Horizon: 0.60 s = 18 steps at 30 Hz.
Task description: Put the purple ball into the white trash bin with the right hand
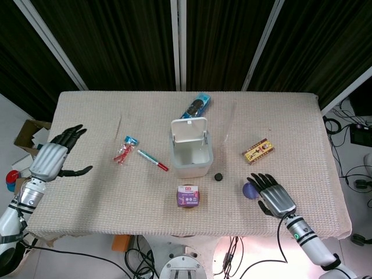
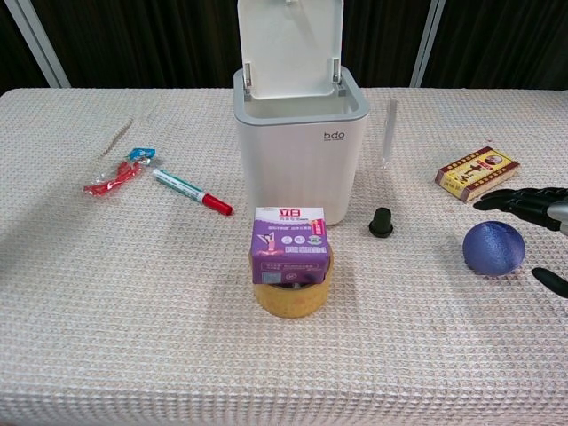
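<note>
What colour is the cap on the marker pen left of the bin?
Red; the marker pen's cap shows best in the chest view.

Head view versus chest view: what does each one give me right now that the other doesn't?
Only the head view shows the left hand, open at the table's left edge, the whole right hand over the purple ball, and the blue packet behind the bin.

Only the chest view shows the ball's full outline, resting on the table between the right hand's fingertips, and the bin's front.

Both show the white trash bin with its lid up, the marker, the yellow box and the small black cap.
</note>
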{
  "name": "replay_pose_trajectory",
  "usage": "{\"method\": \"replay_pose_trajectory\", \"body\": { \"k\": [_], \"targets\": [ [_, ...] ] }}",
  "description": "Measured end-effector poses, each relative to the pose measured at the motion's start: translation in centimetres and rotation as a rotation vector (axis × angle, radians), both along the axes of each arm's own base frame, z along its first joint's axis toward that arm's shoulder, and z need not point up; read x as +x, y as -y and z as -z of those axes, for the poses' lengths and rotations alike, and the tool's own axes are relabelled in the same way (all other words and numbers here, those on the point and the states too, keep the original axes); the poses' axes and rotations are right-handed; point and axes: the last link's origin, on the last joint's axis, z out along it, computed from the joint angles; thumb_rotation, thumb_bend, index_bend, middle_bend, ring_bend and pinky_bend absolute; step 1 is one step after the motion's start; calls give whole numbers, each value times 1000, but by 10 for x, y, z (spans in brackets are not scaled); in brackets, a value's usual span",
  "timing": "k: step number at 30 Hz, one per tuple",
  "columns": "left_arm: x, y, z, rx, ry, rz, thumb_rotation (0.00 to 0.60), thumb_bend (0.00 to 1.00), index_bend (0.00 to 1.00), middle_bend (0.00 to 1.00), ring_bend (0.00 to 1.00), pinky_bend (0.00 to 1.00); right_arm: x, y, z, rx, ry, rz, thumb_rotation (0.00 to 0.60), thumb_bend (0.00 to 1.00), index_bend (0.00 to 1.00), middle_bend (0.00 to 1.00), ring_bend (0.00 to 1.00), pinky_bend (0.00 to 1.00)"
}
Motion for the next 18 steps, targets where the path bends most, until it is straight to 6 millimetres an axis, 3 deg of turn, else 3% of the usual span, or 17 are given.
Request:
{"method": "replay_pose_trajectory", "body": {
  "k": [9, 14, 18],
  "targets": [
    [-6, 1, 1, 0, 3, -14, 284, 158, 29, 32, 71, 231, 2, 2, 17, 19, 0, 9, 600, 445, 12, 152, 96, 343],
    [-10, 1, 1, 2, 4, -26, 288, 157, 33, 32, 71, 231, 3, 2, 23, 24, -19, 10, 600, 447, 132, 251, 178, 444],
    [-13, 1, 1, 2, 5, -34, 302, 157, 34, 32, 72, 231, 4, 3, 25, 0, -18, 3, 600, 468, 297, 355, 271, 518]
  ]
}}
